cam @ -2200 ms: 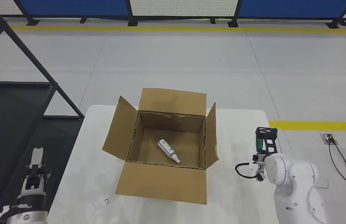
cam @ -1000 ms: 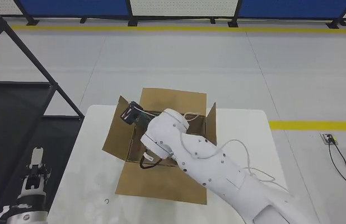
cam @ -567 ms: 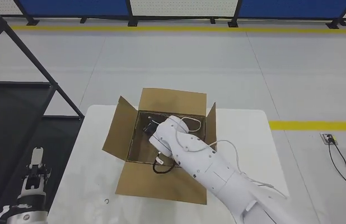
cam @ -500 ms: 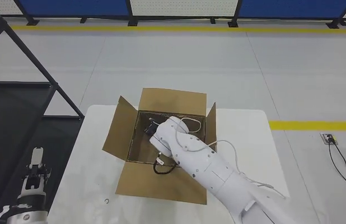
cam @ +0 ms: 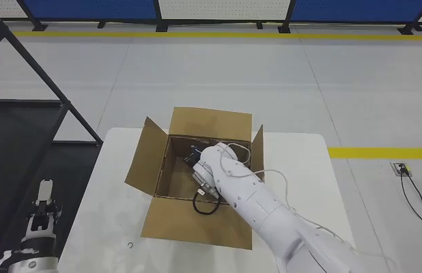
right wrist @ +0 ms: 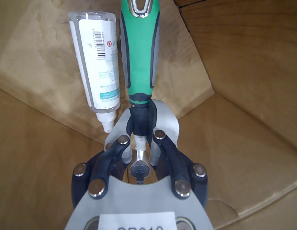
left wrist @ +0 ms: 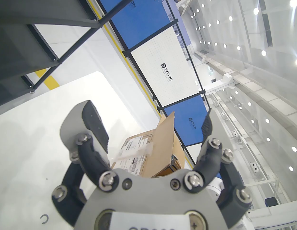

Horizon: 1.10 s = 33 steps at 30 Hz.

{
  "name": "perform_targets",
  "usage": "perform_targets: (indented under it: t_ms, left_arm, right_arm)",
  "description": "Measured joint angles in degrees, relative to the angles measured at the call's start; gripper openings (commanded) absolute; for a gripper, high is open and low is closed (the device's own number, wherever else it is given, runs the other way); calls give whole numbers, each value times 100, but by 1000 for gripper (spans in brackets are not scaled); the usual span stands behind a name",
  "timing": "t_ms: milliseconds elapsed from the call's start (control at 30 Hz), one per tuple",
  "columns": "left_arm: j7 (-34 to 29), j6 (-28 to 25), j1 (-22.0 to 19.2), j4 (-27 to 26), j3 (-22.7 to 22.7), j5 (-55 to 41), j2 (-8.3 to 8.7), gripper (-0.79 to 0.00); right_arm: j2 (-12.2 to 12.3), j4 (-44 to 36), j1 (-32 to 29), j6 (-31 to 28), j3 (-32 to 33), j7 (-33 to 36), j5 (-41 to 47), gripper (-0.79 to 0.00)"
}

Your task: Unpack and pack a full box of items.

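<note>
Packing step | right fingers [right wrist: 166, 118] clenched on green wrench [right wrist: 140, 48] inside box [cam: 190, 228], beside bottle [right wrist: 98, 60], perhaps touching its bottom | left fingers [left wrist: 94, 123] spread wide beside bench [cam: 115, 205] | next: set down, release, lift clear.

White table [cam: 115, 205] — 1 open cardboard box [cam: 184, 225] mid-table, small c-shaped mark [cam: 130, 245] well apart.

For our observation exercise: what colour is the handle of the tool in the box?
The handle is green with grey strips; right wrist view shows it best.
</note>
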Motion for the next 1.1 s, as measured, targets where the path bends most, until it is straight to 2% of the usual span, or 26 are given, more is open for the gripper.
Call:
perform_targets:
  t_ms: [33, 67, 100, 200, 300, 367, 433, 633, 833, 933, 1100]
  left_arm:
    - [0, 0, 0, 0, 0, 0, 0, 0]
    - [0, 0, 0, 0, 0, 0, 0, 0]
    - [0, 0, 0, 0, 0, 0, 0, 0]
    - [0, 0, 0, 0, 0, 0, 0, 0]
    - [0, 0, 0, 0, 0, 0, 0, 0]
    - [0, 0, 0, 0, 0, 0, 0, 0]
    - [0, 0, 0, 0, 0, 0, 0, 0]
    - [0, 0, 0, 0, 0, 0, 0, 0]
    - [0, 0, 0, 0, 0, 0, 0, 0]
    - [0, 0, 0, 0, 0, 0, 0, 0]
    - [0, 0, 0, 0, 0, 0, 0, 0]
  right_arm:
    - [-27, 69, 6, -3, -4, -30, 7, -785]
    - [-61, 157, 13, -18, -5, -78, 26, -659]
    - [-85, 221, 17, -31, -8, -110, 33, -616]
    - [-157, 414, 36, -57, -8, -211, 58, -597]
    - [-216, 570, 64, -77, 7, -311, 91, -523]
    - [-251, 657, 89, -83, 19, -363, 106, -520]
    - [-276, 717, 119, -66, 32, -405, 112, -456]
    - [-335, 739, 215, 28, 64, -530, 81, -471]
    - [-331, 367, 325, 322, 128, -619, -19, -480]
    - [-280, -63, 301, 500, 161, -541, -151, -477]
    - [-23, -1399, -37, 1063, 306, -163, -672, -456]
